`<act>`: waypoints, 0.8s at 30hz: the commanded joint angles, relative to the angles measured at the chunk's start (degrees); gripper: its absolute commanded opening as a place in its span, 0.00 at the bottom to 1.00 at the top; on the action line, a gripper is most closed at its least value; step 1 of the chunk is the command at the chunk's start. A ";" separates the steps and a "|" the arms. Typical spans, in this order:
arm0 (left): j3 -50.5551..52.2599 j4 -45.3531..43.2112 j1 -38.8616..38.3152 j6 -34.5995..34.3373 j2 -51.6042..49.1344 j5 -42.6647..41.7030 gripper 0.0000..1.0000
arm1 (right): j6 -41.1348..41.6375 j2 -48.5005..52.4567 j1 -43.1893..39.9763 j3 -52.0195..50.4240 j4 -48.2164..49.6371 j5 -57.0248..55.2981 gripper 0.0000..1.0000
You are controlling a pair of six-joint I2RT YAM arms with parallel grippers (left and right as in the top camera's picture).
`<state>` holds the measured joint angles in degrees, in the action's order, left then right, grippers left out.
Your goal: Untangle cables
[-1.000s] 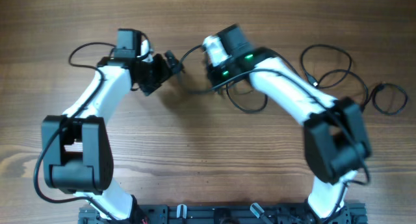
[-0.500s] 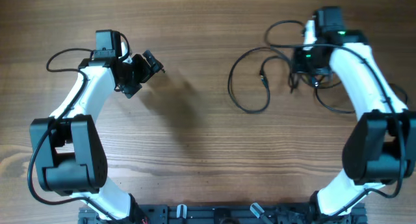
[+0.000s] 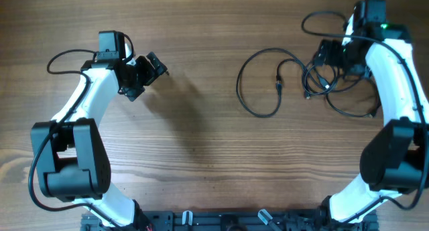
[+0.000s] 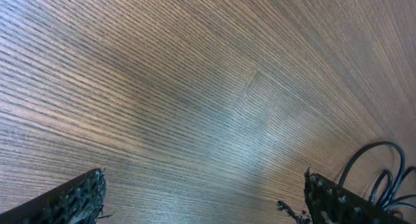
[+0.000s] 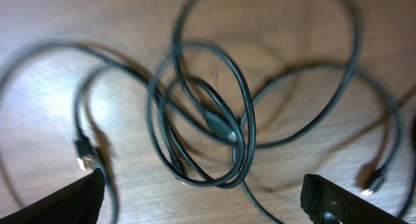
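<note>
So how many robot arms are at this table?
2. The left arm is off to one side, away from the cables; the right arm hangs directly above them. None seems hidden.

Black cables, pale plug tips. Brown table, fine straight wood grain. White arms, black joints; green light on right one.

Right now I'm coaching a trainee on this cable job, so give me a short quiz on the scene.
1. True or false: the left gripper holds a cable.
2. Where do the cables lie? A) under the left arm B) on the right side of the wooden table, by the right gripper C) hanging off the front edge
3. Fill in: the right gripper's jaws stand ___ above the cables.
Key: 1 false; 2 B; 3 open.
</note>
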<state>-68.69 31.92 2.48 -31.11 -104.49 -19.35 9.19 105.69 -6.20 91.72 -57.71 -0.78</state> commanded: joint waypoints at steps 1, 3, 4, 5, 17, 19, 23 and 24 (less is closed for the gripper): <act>-0.70 0.00 0.22 0.90 -0.15 0.59 1.00 | -0.02 -4.24 0.17 3.34 0.70 -1.79 1.00; -0.68 0.00 0.22 0.90 -0.15 0.57 1.00 | -0.04 -4.26 0.17 3.30 0.72 -1.79 1.00; -0.70 0.00 0.22 0.90 -0.15 0.59 1.00 | -0.04 -4.04 0.17 3.30 0.85 -1.79 1.00; -0.70 0.00 0.22 0.90 -0.15 0.57 1.00 | -0.04 -3.98 0.17 3.30 1.14 -1.79 1.00; -0.68 0.00 0.22 0.90 -0.15 0.59 1.00 | -0.07 -3.89 0.17 3.30 1.57 -1.79 1.00; -0.70 0.00 0.22 0.90 -0.15 0.59 1.00 | -0.04 -3.89 0.17 3.30 1.57 -1.79 1.00; -0.68 0.00 0.22 0.90 -0.15 0.59 1.00 | -0.04 -3.89 0.17 3.30 1.57 -1.79 1.00; -0.70 0.00 0.22 0.90 -0.15 0.59 1.00 | -0.04 -3.89 0.17 3.30 1.57 -1.79 1.00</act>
<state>-68.69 31.90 2.48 -31.11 -104.49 -19.35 9.19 101.97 -6.20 94.32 -56.47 -1.58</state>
